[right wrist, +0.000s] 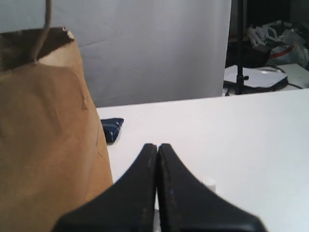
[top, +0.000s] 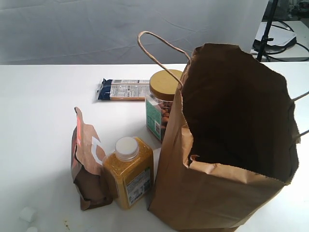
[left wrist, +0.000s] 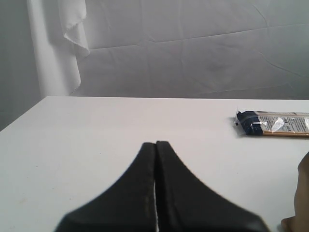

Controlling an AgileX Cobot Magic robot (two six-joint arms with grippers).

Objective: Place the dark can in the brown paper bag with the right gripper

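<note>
The dark can shows in no view; it is hidden or out of frame. The brown paper bag point(top: 227, 145) stands upright and open on the white table at the right, its inside dark, one loop handle point(top: 159, 48) arching over its far-left rim. In the right wrist view the bag point(right wrist: 48, 145) fills one side, close beside my right gripper point(right wrist: 157, 145), which is shut with nothing between its fingers. My left gripper point(left wrist: 156, 143) is also shut and empty, well above bare table. Neither gripper appears in the exterior view.
A nut jar with tan lid point(top: 164, 104) stands against the bag's far-left side. A yellow bottle point(top: 129, 171) and a brown-orange foil pouch point(top: 87, 162) stand left of the bag. A blue-ended flat packet point(top: 124, 90) lies behind. A small white object point(right wrist: 208, 182) sits by the right gripper.
</note>
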